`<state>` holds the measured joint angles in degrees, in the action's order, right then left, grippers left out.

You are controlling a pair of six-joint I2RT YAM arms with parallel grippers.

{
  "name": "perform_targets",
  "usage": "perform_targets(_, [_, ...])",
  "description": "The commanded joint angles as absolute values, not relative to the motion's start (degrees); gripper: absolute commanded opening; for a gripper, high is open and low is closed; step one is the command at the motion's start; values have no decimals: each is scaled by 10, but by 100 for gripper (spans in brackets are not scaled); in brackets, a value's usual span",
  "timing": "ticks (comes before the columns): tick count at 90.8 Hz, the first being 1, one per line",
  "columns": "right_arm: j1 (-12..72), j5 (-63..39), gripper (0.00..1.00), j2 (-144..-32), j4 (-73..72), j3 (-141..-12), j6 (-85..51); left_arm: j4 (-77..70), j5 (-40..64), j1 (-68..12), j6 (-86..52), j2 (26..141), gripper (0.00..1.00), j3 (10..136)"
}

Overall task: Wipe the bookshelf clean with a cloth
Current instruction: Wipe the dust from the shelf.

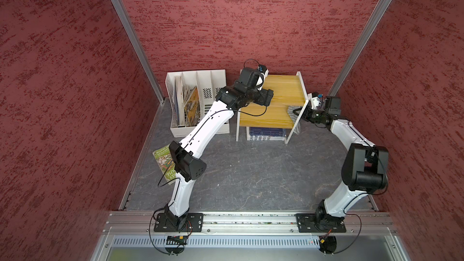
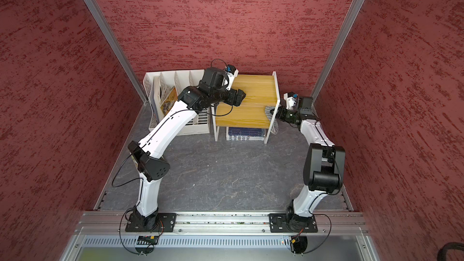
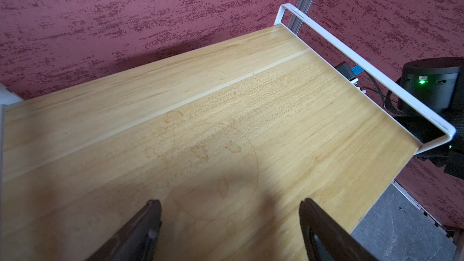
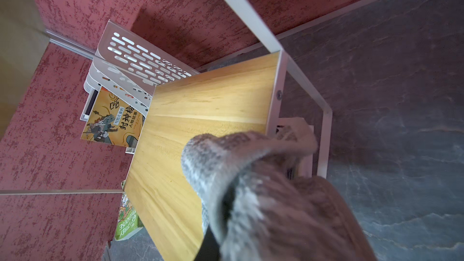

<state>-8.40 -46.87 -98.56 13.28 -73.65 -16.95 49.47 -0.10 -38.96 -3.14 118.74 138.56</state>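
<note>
**Wipe under way at the right end of the lower board**

Right hand: closed tight on a bunched fold of the cloth. The fabric wraps the fingers almost completely in the right wrist view. The hand stands at the bookshelf's right side, level with the open white side frame. It presents the cloth through that frame onto the right end of the lower board. Part of the cloth hangs down outside the frame. Judgement: entering from the side lets the arm reach the lower tier without having to clear the upper one.

Left hand: fingers spread wide, nothing between them. It hovers over the left part of the upper board; contact with the wood cannot be confirmed. Judgement: it is placed to steady the light shelf against sideways push from the wiping stroke.

Surface condition: faint ring-shaped stains show on the upper board ahead of the left hand. No cloth is on that tier.

Surroundings: a white file organizer stands just left of the bookshelf, books lie beneath the lower board, and a green book lies on the worktop under the left arm.
</note>
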Motion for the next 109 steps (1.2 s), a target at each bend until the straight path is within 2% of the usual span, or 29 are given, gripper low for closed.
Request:
perform_targets(1, [-80,-470,0,-958,155,-714,-150,549,7,-391,-40,1210,89,1369])
perform_targets(38, [-81,-441,0,-914,152,-640,-143,549,12,-392,-40,1214,89,1369])
perform_targets(64, [-81,-448,0,-998,76,-710,-207,547,12,-392,-40,1216,89,1369])
perform_targets(91, [-85,-428,0,-1080,105,-832,-195,549,9,-393,-42,1215,89,1369])
perform_targets(109, [-122,-445,0,-1097,25,-852,-284,553,5,-393,-44,1214,89,1369])
